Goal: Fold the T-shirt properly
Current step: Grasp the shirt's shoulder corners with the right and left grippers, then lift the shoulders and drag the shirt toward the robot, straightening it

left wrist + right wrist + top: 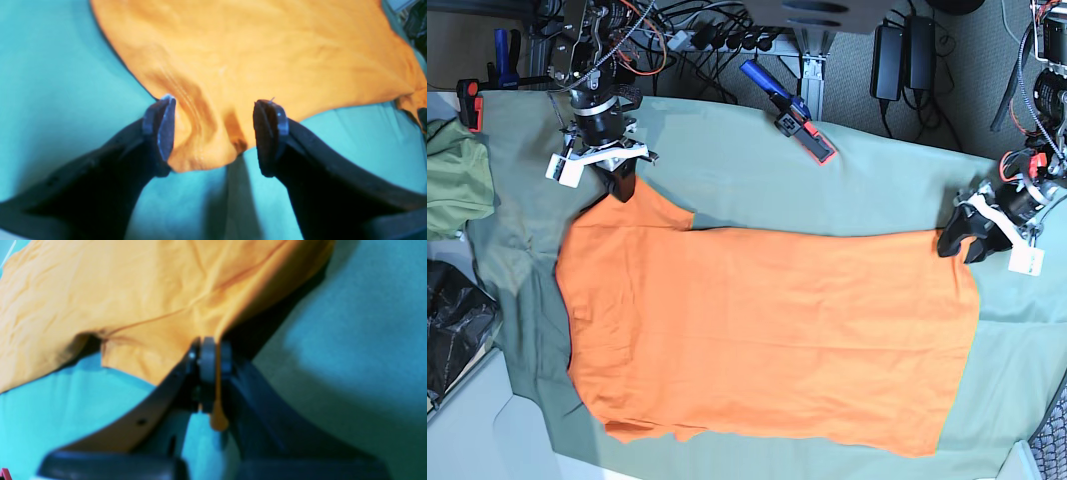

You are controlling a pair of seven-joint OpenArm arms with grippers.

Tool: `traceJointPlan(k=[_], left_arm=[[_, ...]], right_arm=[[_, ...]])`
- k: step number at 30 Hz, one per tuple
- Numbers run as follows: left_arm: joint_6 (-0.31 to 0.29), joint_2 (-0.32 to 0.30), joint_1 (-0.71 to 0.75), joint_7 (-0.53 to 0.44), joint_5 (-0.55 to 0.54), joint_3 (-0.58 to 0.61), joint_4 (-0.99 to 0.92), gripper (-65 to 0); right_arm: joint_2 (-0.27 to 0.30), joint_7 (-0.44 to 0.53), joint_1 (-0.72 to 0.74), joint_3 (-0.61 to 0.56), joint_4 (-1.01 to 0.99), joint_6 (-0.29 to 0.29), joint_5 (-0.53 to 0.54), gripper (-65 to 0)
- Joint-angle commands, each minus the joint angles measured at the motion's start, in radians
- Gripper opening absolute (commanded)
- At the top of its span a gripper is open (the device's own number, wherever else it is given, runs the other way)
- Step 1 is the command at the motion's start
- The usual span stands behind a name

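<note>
A sage-green table cloth (857,190) covers the work surface. Beyond its far edge, power adapters (903,48) and tangled cables (697,35) lie on grey carpet (972,80). A blue-handled clamp (789,112) rests on the cloth's far edge.

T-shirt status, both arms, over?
Right gripper shut on T-shirt sleeve. Left gripper open, jaws astride the hem corner, not gripping. T-shirt spread flat on the table cloth. Nothing obstructing.

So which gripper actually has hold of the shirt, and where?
Right gripper pinches the T-shirt at its sleeve edge. Left gripper is open, straddling a hem corner, holding nothing.
</note>
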Motion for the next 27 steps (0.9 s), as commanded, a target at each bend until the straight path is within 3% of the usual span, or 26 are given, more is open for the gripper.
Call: traceJointPlan(k=[1,2,5,6,9,12,18,27], left_arm=[[0.008,-0.006,0.006,0.056,0.026,0.005,0.002,-28.0],[0.008,-0.006,0.006,0.053,0.026,0.005,0.002,-33.4],[0.007,-0.006,0.006,0.037,0.025,0.004,0.002,-61.6],[0.007,-0.007,0.006,0.037,0.026,0.004,0.002,-65.0],[-0.085,-0.02,0.007,0.039,0.024,-0.011,0.002,-65.0],[-0.085,-0.049,0.023,0.057,-0.049,-0.041,0.01,-65.0],[-0.085,-0.124,0.122,0.138,-0.175,-0.074,0.113,-65.0],[-0.085,-0.138,0.249,0.138,-0.182,-0.104,0.376,-65.0]], right_arm=[[0.005,-0.023,-0.006,0.001,0.007,-0.056,-0.011,-65.0],[0.005,-0.023,-0.006,0.001,0.007,-0.056,-0.011,-65.0],[0.005,-0.023,-0.006,0.001,0.007,-0.056,-0.011,-65.0],[0.006,-0.024,-0.006,0.001,0.008,-0.056,-0.011,-65.0],[0.016,-0.084,-0.007,0.001,0.028,-0.045,-0.01,-65.0],[0.054,-0.149,-0.041,0.002,0.075,0.001,0.013,-65.0],[0.118,-0.155,-0.196,0.076,0.222,0.006,0.084,-65.0],[0.137,-0.185,-0.338,0.241,0.361,0.05,0.204,-65.0]])
